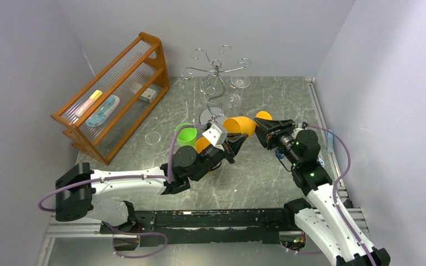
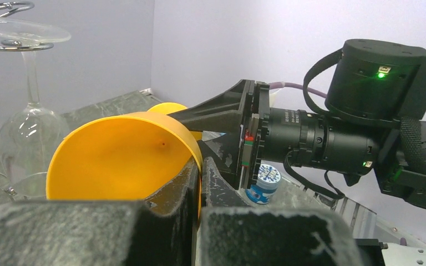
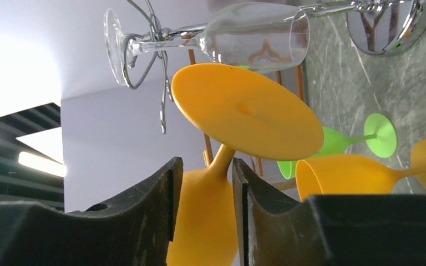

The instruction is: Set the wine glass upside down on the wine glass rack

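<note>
**Glass held sideways just in front of the rack**

The orange wine glass (image 1: pixel 239 126) hangs on its side just in front of the rack (image 1: pixel 216 69), well above the table, with its long axis level. The left claw (image 1: pixel 234 144) pinches the bowl's rim. The right claw (image 1: pixel 258 127) stands narrow astride the stem below the foot; its grip cannot be told. The rack's curled arms lie higher and behind.

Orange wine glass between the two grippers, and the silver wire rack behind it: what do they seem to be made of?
Orange stemmed wine glass: probably moulded plastic, since it is opaque, evenly coloured and satin, with a small dimple at the middle of its foot. Silver wire glass rack: apparently chrome-plated metal; its round base reflects like a mirror.
</note>
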Controlling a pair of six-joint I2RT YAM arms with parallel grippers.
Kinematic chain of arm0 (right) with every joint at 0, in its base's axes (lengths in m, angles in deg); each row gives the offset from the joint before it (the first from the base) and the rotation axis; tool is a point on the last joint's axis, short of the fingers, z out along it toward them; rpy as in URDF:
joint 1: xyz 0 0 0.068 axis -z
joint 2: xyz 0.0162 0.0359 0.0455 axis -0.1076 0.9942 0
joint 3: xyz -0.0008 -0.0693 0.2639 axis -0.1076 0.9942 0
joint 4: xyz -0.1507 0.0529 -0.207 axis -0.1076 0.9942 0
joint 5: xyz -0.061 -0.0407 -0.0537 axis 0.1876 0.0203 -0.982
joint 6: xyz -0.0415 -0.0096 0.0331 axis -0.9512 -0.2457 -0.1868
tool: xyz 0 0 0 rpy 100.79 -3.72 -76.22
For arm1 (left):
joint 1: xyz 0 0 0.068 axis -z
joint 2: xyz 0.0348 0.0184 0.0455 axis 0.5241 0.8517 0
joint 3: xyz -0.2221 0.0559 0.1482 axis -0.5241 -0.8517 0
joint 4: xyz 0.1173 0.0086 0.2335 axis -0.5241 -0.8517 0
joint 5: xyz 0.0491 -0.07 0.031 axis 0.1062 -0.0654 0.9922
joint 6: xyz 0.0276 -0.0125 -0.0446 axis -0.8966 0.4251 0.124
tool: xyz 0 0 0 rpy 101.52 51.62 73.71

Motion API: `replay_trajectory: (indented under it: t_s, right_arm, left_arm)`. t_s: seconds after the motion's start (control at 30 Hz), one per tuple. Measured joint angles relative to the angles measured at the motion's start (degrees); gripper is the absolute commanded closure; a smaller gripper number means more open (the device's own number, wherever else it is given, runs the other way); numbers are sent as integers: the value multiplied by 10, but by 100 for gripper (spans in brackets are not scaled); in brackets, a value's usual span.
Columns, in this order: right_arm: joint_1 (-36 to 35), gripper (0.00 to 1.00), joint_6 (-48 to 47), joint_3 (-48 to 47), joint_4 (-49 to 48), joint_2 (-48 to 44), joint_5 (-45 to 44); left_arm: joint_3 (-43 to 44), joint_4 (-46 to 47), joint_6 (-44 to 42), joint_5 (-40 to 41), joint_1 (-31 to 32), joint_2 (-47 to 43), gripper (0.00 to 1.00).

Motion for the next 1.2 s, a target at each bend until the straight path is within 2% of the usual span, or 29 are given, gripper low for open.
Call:
replay_trajectory:
  t_s: [0.2,0.3,0.33,0.37,0.43,0.5,0.67,0.73,0.9,1.2]
  right_arm:
    - [0,74,28,6,-22,6,5]
    - [0,96,42,8,-27,7,4]
    - [0,100,47,8,-29,7,2]
    - [1,100,49,8,-31,7,1]
    - [3,100,55,9,-36,8,-2]
    - [3,100,51,9,-40,9,-3]
    - [2,100,11,9,-39,8,-15]
    - [2,100,-7,9,-38,2,-22]
    - [2,100,-78,7,-38,-26,-50]
    - [2,100,-299,-30,-53,-75,-71]
  left_arm:
    - [-7,22,3,-5,0,0,95]
    - [-9,28,3,-11,0,0,95]
    - [-9,28,3,-13,0,0,93]
    - [-9,28,3,-14,0,0,87]
    - [-9,26,5,-18,0,0,69]
    - [-9,21,11,-28,0,-1,44]
    - [-16,-34,45,-34,0,-29,18]
    - [-25,-61,59,-32,0,-52,12]
    - [-52,-138,91,-27,0,-120,7]
    - [-65,-261,143,-2,0,-265,3]
